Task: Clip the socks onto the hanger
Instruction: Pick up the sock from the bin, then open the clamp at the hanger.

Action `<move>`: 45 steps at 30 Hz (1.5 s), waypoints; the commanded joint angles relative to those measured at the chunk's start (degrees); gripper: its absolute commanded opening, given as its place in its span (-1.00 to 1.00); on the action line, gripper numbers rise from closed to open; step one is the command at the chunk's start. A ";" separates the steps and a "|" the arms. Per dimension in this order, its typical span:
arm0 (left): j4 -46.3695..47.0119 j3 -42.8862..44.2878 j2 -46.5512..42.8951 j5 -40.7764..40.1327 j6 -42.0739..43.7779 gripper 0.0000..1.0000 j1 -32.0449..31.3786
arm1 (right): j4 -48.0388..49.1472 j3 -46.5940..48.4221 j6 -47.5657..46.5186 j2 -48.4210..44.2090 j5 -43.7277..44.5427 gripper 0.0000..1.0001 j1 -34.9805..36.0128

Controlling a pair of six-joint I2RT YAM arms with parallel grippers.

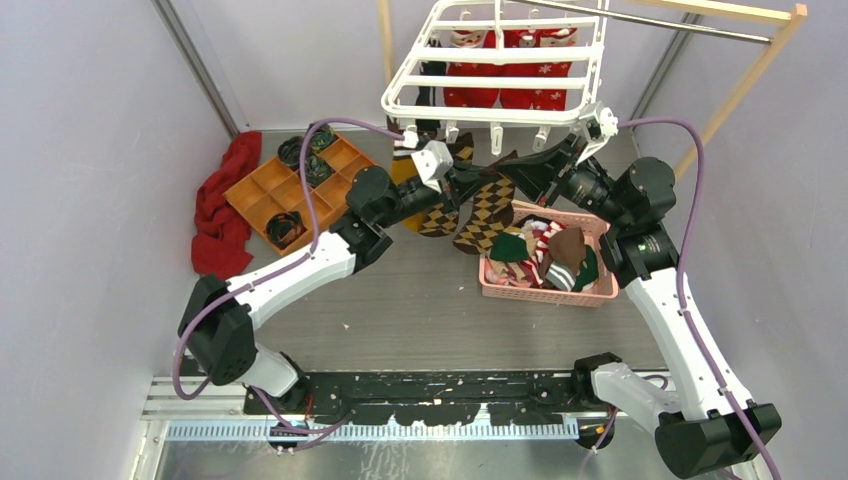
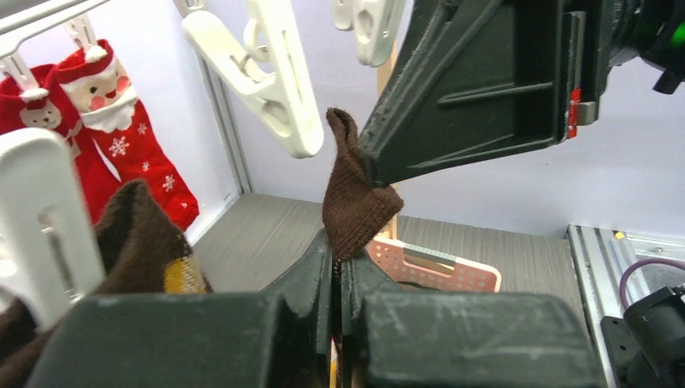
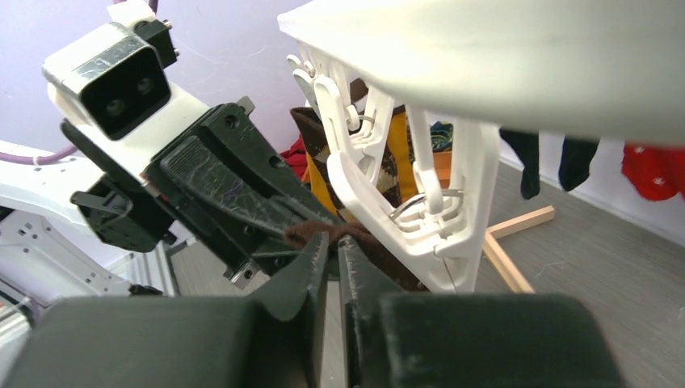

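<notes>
- Down at the near edge, both arms rise off their bases and lean in over the middle of the table [image 1: 420,300].
- On the right, a pink basket [image 1: 540,296] sits just beside the right arm, with a heap of loose socks [image 1: 545,255] inside.
- Now the action: the left pincer [image 2: 334,259] is clamped tight on the brown cuff of an argyle sock [image 2: 351,206], with the knit squeezed between its jaws.
- The right pincer [image 3: 333,246] meets it head-on and is closed on the same brown cuff higher up, so the fabric stands pinched between the two.
- The sock's top fold pokes up just beside a dangling white clip [image 2: 279,89].
- Two argyle socks [image 1: 490,210] show on the near side of the pincers. Whether the one not held is clipped or loose, I can't tell.
- Over it all hangs the white hanger [image 1: 500,113], its front rail right above both pincers.
- Off to the left, an orange tray [image 1: 255,190] holds dark rolled bundles [image 1: 318,168], and a red cloth [image 1: 220,215] lies along its left side.
- At the back, red Christmas stockings [image 2: 141,162] hang from the hanger's far side.
- A wooden rack [image 1: 745,85] stands in the far right corner.
</notes>
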 commanded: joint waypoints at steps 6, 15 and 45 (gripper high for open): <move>12.26 -1.06 -0.19 6.87 -12.39 -0.99 6.62 | 2.99 -0.48 -0.62 -5.51 -0.71 -0.08 -2.94; 13.05 -1.33 -0.48 11.08 -16.38 -0.99 8.80 | 1.38 0.35 -8.85 -10.23 -10.89 0.58 -3.87; 12.10 -1.02 1.97 16.50 -14.61 -0.99 10.15 | 8.86 -1.74 -18.88 -2.77 16.76 0.75 13.91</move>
